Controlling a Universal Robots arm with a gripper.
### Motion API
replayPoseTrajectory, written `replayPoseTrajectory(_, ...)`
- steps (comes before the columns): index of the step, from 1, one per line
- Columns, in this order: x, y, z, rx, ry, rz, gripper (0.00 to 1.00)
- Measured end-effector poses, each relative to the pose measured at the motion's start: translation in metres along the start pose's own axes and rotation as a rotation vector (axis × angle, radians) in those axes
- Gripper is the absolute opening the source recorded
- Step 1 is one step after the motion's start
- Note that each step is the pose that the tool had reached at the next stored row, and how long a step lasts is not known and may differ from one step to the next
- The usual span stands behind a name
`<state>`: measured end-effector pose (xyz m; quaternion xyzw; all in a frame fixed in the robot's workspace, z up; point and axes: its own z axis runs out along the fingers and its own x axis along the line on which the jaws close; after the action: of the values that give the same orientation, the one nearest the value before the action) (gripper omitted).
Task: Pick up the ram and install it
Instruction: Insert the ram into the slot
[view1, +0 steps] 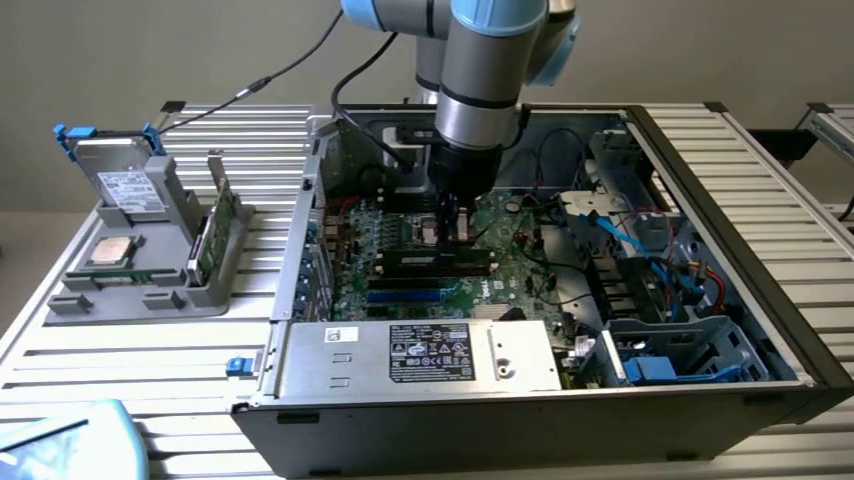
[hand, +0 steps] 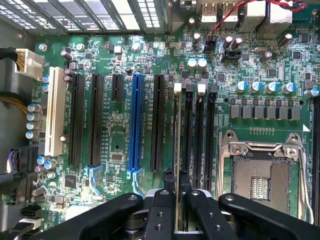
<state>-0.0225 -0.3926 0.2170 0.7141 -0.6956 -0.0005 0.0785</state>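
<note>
Ram (hand: 178, 135), seen edge-on, clenched between the jaws and aligned over a memory slot (hand: 177, 89) of the motherboard (hand: 117, 135) beneath them; judged light, stiff and fragile, best gripped along its top edge.

the gripper (hand: 177, 176) is clamped on the ram (hand: 177, 140), seen edge-on above the memory slots (hand: 199, 135), which lie between the blue expansion slot (hand: 134, 122) and the open processor socket (hand: 260, 180) on the motherboard (hand: 117, 140).

Nothing is legible. The black label (view1: 430, 352) on the silver power supply (view1: 534, 345), at the near edge of the case (view1: 754, 240), carries white marks too small to read. The same goes for the pale label (view1: 128, 190) on the hard drive (view1: 100, 160).
</note>
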Motion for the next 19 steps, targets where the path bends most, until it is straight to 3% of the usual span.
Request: replayPoseTrajectory(19, 0.0003, 0.0002, 0.0002, -0.0005, 0.0033, 0.004, 0.14)
